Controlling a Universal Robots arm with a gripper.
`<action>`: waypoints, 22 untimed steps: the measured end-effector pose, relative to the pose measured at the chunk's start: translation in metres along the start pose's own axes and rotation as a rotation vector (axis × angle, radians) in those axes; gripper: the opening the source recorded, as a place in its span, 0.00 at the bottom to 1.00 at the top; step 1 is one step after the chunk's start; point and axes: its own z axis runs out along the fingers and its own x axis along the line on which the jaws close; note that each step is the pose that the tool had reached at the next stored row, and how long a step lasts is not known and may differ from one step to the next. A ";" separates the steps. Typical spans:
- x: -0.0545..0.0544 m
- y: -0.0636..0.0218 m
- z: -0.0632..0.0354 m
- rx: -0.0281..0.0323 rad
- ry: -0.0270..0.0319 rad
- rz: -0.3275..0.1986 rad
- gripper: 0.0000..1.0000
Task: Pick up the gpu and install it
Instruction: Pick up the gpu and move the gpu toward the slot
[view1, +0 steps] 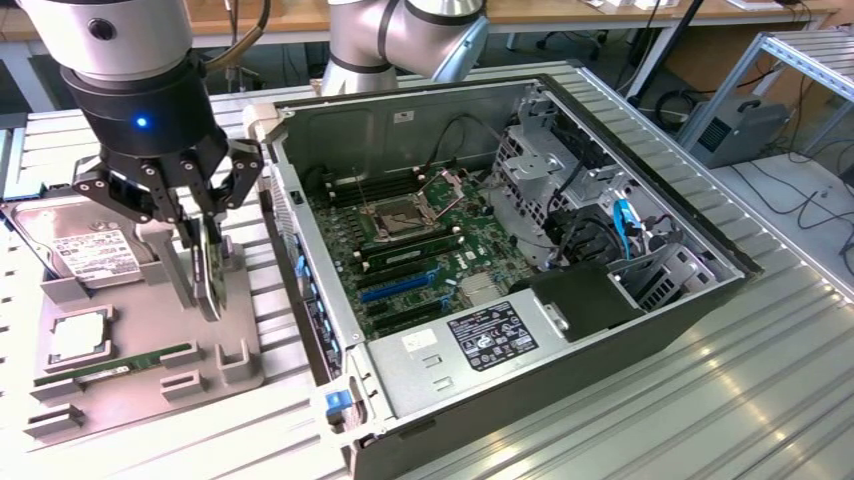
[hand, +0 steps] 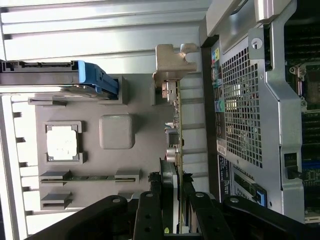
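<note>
End effector (view1: 203, 243) clamped on gpu (view1: 210, 290) — card upright in tray (view1: 158, 322), next to PC case (view1: 534, 425).

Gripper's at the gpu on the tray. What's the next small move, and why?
Probably a short straight lift: the gripper looks shut on the gpu, which stands on edge in the parts tray close beside the computer case, so sideways travel could snag.

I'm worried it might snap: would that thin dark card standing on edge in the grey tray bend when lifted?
Probably stiff: the card stands straight on its edge in the tray. Likely light, being so thin. Possibly fragile, since small parts stick out from its face.
</note>
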 end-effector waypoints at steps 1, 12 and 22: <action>0.000 0.0000 -0.0003 -0.0001 -0.0001 0.000 0.27; 0.000 0.0000 -0.0051 -0.0001 -0.0001 0.000 0.27; 0.000 0.0001 -0.0095 -0.0002 -0.0002 0.000 0.27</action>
